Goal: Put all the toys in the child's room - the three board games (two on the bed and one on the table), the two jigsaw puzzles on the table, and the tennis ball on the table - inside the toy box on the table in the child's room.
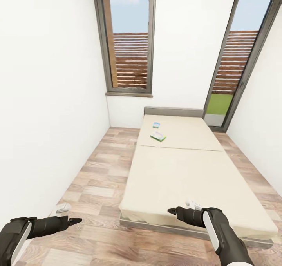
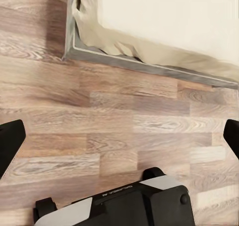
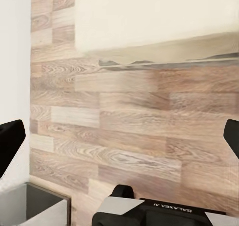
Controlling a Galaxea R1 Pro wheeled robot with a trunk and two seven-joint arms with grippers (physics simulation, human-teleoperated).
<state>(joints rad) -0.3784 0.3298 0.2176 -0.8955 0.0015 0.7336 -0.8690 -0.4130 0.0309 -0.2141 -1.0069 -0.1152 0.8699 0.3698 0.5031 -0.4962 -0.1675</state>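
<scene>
narrow white room, bed (image 1: pixel 184 172) with two small blurry board games (image 1: pixel 158 136), both grippers (image 2: pixel 119 136) (image 3: pixel 119 136) spread open, empty

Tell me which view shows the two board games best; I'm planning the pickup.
The head view: both board games lie on the bed near its far end. The wrist views give floor and the bed's edge, not the games.

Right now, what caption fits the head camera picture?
Two board games lie on the bed; both arms hover near its foot.
</scene>
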